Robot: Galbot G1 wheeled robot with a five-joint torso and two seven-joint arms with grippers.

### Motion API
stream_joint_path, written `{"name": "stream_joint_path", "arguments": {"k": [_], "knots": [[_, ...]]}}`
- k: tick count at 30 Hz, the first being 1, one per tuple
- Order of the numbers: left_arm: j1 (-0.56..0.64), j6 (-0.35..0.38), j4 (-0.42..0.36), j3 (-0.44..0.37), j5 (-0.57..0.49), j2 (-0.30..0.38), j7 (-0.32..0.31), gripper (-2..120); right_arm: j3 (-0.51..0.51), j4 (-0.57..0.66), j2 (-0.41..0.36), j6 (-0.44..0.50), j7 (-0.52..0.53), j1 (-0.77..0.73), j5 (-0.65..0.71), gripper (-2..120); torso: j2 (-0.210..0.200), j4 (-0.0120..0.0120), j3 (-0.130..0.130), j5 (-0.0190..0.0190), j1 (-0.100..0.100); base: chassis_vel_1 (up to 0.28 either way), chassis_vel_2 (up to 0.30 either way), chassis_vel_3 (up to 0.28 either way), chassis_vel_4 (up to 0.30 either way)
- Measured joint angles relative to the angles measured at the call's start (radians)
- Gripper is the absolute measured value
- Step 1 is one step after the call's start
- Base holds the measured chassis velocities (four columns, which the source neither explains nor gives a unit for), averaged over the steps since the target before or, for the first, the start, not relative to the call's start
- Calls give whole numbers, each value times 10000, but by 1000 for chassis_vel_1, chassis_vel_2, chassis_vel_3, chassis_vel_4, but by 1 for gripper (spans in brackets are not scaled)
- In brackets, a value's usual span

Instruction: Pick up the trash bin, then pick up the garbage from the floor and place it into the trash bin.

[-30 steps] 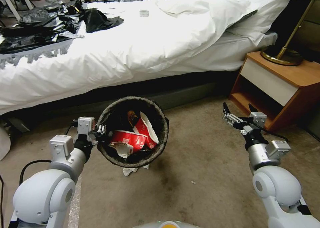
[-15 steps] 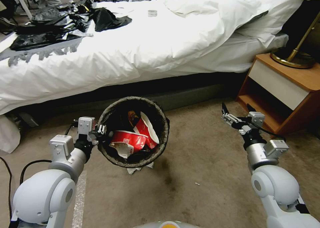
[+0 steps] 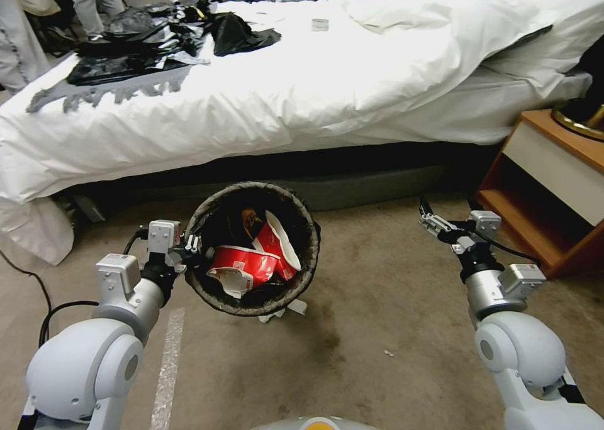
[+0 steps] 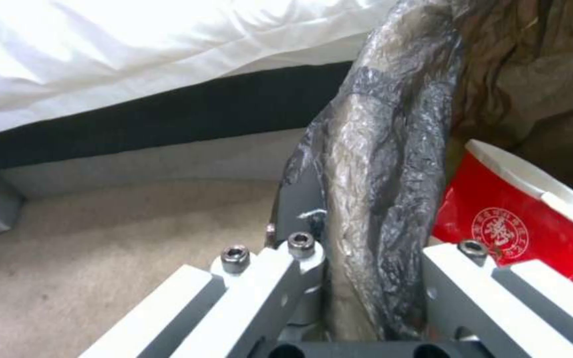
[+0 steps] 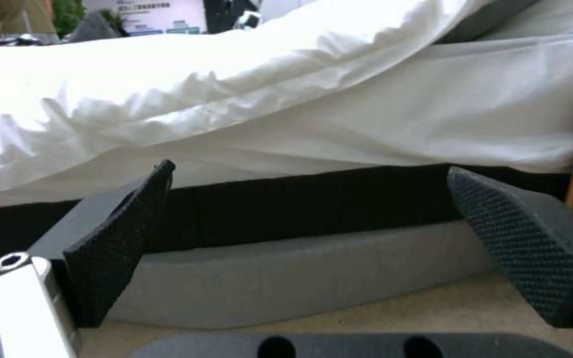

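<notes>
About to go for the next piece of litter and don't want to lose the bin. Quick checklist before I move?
1. Left tool clamped on the bin rim: ok.
2. Bin clear of the floor, mouth up: ok.
3. Red packaging sitting inside the bin: ok.
4. Right tool open and holding nothing: ok.
5. White paper on the carpet, partly under the bin: not ok, not yet picked up.
6. More litter behind the bin: cannot tell.

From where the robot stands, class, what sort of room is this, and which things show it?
Most likely a hotel-style bedroom: a bed with white bedding, a wooden nightstand carrying a brass lamp base, and carpeted floor.
</notes>
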Motion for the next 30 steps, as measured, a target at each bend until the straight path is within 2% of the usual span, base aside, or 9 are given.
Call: {"name": "stream_joint_path", "arguments": {"k": [30], "knots": [[-7,0,5,13,11,31,23,1,-36,75,10,-123,44,73,25,100,0,0,0,0,0,46,46,46,50]]}}
